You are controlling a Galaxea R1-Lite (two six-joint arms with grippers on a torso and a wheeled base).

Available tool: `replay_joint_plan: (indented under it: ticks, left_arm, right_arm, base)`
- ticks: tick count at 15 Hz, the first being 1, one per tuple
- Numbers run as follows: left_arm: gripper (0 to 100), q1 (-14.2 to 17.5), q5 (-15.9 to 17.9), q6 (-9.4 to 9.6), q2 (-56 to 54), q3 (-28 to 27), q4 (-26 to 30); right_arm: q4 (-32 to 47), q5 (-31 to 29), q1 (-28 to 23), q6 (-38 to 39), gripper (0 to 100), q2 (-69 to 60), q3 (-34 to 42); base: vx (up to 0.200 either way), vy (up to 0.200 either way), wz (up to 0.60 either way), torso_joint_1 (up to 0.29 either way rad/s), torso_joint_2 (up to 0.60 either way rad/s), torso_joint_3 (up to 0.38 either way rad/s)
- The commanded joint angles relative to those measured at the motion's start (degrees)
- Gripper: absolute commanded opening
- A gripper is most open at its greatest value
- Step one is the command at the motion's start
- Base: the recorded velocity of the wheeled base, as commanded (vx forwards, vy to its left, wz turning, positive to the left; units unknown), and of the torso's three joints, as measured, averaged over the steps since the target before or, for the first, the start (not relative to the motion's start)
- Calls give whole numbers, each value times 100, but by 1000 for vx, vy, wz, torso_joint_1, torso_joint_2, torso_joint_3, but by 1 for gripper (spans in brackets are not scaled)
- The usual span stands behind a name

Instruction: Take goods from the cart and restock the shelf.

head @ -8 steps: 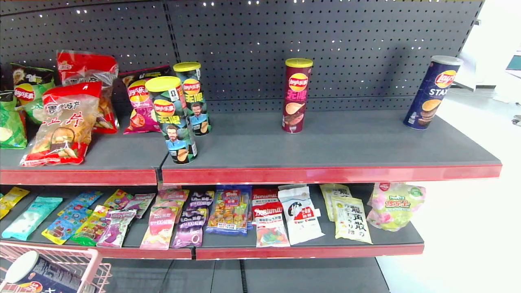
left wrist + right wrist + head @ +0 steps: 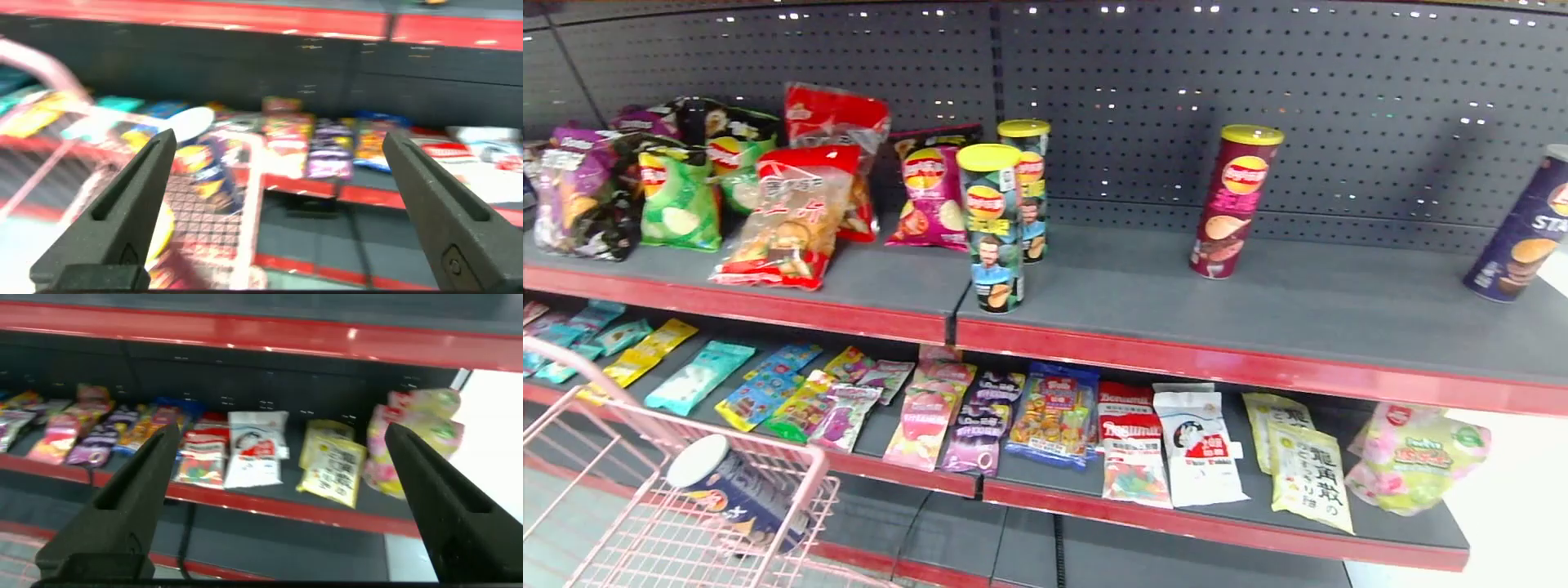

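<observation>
A pink wire cart (image 2: 792,467) stands low at the left in the head view. In it lies a dark blue chip canister (image 2: 737,488) with a white lid. My left gripper (image 2: 278,139) is open, short of the cart, and past its fingers I see the same canister (image 2: 204,159) behind the pink cart rim (image 2: 252,212). My right gripper (image 2: 282,429) is open with nothing in it, facing the lower shelf (image 2: 270,508) of snack packets. The grey top shelf (image 2: 1258,314) holds two teal canisters (image 2: 995,233), a maroon canister (image 2: 1232,202) and a blue canister (image 2: 1517,237).
Snack bags (image 2: 784,216) crowd the top shelf's left part. Bare shelf lies between the maroon and blue canisters. Flat packets (image 2: 1045,416) fill the lower shelf row. A pegboard wall (image 2: 1176,90) backs the shelves, each edged with a red lip (image 2: 1225,367).
The whole head picture has slid right, so the camera has turned left. More of the cart and the left bags shows. The goods on the shelves have not moved.
</observation>
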State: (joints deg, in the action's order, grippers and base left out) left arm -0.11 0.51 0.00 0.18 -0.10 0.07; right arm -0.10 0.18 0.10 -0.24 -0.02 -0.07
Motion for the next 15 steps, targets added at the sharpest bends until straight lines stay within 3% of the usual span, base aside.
replay_joint_plan:
  ticks: [1, 9, 15]
  left_arm:
    - [100, 2, 2, 0, -1, 1, 1]
    - [100, 2, 2, 0, -1, 1, 1]
    - [100, 2, 2, 0, -1, 1, 1]
  right_arm:
    - [1, -1, 8, -2, 100, 2, -1]
    - [1, -1, 8, -2, 100, 2, 7]
    - [1, -18, 8, 7, 100, 2, 7]
  base:
    - [0, 0, 600, -12, 2, 2]
    - [0, 0, 600, 4, 2, 5]
    - [0, 0, 0, -57, 137, 84]
